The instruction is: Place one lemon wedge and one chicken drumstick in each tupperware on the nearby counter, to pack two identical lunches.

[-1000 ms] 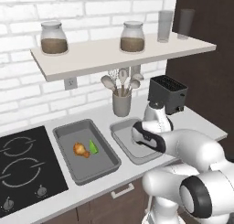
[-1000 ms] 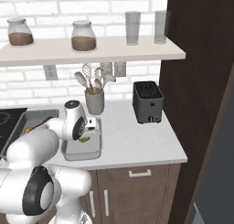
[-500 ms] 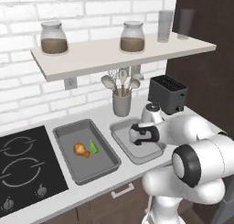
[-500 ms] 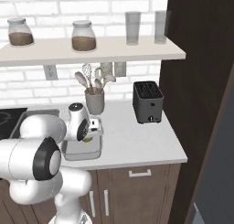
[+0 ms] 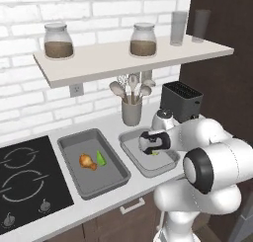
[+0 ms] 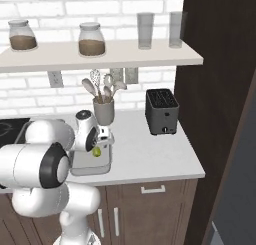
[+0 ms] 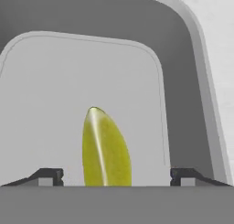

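The pincer (image 7: pixel 116 177) stands wide open inside the right-hand tupperware (image 5: pixel 129 140), its tips well apart on either side of a lemon wedge (image 7: pixel 106 150) and not touching it. The wedge lies on the container floor directly ahead, its long axis running away from the pincer. The left tupperware (image 5: pixel 69 142) on the desk (image 6: pixel 150 159) already has a chicken drumstick (image 5: pixel 87 161) beside a second lemon wedge (image 5: pixel 101 158). This container seems to lack its drumstick.
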You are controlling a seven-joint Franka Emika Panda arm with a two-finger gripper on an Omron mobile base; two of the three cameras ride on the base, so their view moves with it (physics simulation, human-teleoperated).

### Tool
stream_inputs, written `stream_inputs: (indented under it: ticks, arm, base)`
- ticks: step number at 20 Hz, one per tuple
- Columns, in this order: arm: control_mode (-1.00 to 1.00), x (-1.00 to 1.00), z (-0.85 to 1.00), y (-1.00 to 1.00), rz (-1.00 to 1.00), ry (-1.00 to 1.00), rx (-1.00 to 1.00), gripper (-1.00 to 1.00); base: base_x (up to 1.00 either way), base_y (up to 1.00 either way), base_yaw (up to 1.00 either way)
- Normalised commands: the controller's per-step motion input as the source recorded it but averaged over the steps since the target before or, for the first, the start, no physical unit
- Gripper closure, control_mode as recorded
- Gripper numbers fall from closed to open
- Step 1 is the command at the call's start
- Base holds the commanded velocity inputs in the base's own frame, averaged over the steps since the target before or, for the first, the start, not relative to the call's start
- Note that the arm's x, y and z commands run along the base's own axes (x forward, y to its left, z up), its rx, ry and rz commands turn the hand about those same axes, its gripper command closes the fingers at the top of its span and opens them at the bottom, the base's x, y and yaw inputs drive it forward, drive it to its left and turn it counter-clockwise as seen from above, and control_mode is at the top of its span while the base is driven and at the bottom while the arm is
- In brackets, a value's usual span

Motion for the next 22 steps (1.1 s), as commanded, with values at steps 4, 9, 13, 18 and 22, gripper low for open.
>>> stream_inputs:
  ticks: [4, 9, 13, 18, 22]
  arm:
    - [-1.00, -0.85, 0.92, 0.00, -0.04, -0.29, 0.00, -1.00]
    - [-1.00, -1.00, 0.75, -0.04, -0.02, -0.26, 0.00, -1.00]
    - [-1.00, -0.99, 0.70, -0.09, 0.00, -0.24, 0.02, -1.00]
    - [-1.00, -0.78, 0.73, 0.00, 0.00, -0.22, 0.00, -1.00]
    - [-1.00, -0.83, 0.65, 0.00, 0.00, -0.22, 0.00, -1.00]
  base:
    - [0.00, 0.00, 0.00]
    - [0.00, 0.00, 0.00]
    - [0.00, 0.00, 0.00]
    - [0.00, 0.00, 0.00]
    - [0.00, 0.00, 0.00]
